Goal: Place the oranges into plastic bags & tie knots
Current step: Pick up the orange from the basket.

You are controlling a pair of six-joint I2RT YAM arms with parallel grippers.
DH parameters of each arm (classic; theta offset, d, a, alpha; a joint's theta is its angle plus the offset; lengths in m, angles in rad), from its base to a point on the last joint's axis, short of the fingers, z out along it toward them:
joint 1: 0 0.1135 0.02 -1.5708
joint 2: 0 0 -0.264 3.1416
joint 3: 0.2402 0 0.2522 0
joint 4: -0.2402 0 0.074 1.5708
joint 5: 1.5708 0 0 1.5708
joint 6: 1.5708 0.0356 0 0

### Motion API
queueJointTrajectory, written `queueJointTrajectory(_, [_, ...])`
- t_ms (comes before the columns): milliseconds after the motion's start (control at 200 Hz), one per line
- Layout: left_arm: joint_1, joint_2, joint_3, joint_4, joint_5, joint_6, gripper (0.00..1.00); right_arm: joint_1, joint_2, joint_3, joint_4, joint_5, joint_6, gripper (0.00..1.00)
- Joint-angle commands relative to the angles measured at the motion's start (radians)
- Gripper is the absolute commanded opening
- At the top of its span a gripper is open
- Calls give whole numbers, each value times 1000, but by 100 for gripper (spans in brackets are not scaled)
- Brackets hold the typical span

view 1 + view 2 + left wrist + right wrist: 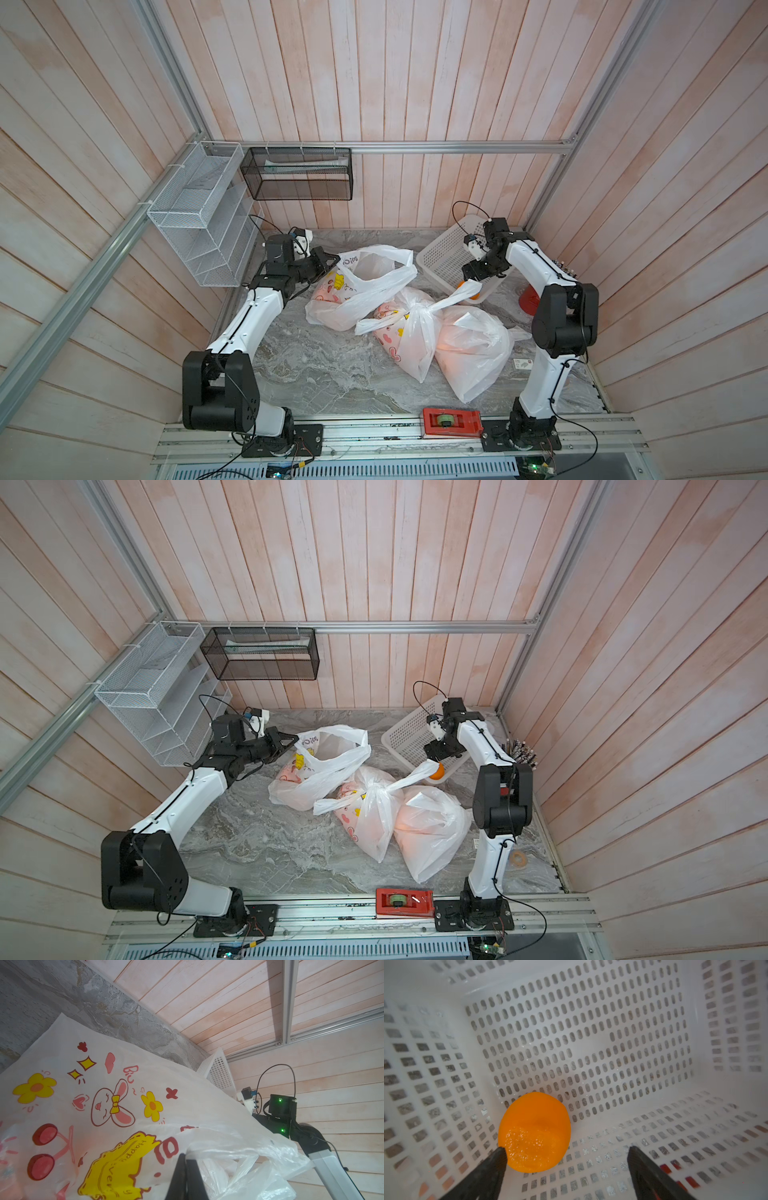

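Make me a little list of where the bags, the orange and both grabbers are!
Open bag: edge pinched by the left gripper, shut
Other bags: two, side by side on the table, one with a knot
Orange: in the basket, by its wall
Right gripper: open, inside the basket, orange next to one finger

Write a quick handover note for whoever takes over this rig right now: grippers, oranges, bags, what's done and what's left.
Left gripper: shut on the rim of the open bag.
Right gripper: open inside the white basket. The only orange visible there sits by one finger, not clamped.
Done: two filled bags lie mid-table. The printed bag shows a knot; the plain bag has a knot I can't confirm.
Left: grasp that orange, drop it into the open bag, then tie it.
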Motion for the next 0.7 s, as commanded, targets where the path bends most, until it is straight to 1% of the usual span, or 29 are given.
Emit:
queueJointTrajectory(0, [5, -13, 18, -15, -15, 24, 0, 24, 34, 48, -83, 5, -160, 96])
queueJointTrajectory(105, [5, -11, 21, -18, -16, 28, 0, 32, 67, 71, -117, 10, -194, 97])
queueJointTrajectory(290, [5, -7, 29, -26, -16, 34, 0, 36, 145, 112, -178, 40, -197, 97])
queueJointTrajectory(565, [5, -2, 30, -28, -19, 34, 0, 31, 221, 123, -159, 98, -203, 97])
queueJointTrajectory(695, [5, 3, 30, -25, -17, 30, 0, 22, 279, 179, -178, 121, -182, 89])
